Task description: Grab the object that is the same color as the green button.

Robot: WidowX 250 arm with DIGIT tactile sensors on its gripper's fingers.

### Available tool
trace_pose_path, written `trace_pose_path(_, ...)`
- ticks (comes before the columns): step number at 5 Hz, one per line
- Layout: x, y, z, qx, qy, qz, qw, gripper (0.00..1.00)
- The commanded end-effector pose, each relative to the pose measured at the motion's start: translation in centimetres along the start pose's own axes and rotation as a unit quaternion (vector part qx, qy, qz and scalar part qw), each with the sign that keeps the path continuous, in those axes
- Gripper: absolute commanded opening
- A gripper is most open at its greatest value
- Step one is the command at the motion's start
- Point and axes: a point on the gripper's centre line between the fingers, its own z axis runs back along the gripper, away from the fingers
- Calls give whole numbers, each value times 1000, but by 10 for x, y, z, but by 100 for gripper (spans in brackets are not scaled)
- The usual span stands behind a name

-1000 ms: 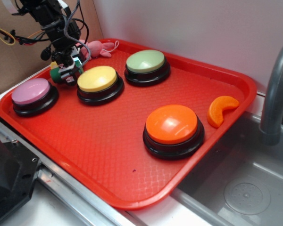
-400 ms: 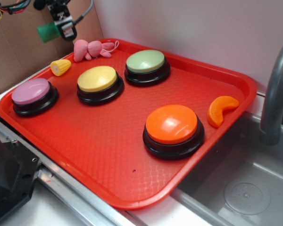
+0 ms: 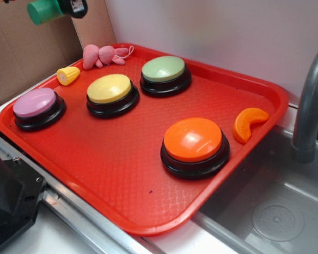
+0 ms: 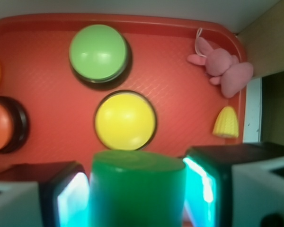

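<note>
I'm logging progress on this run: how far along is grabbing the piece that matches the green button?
Done: the green cylinder sits clamped between the gripper fingers, high above the red tray at the exterior view's top left. In hand: holding it aloft. The green button, yellow corn piece and pink bunny lie on the tray. Left: nothing obvious; the grab looks complete.

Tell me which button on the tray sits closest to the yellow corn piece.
The pink button, at the tray's left end. The corn piece lies just behind it; the yellow button is farther off.
</note>
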Motion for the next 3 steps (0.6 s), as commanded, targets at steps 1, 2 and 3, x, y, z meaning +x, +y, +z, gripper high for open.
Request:
trace_pose_path(1, -10, -42, 3, 15, 9, 41, 999, 0)
trace_pose_path(2, -16, -47, -4, 23, 4, 87, 996, 0)
trace_pose_path(3, -16, -45, -7, 36, 10, 92, 995, 0)
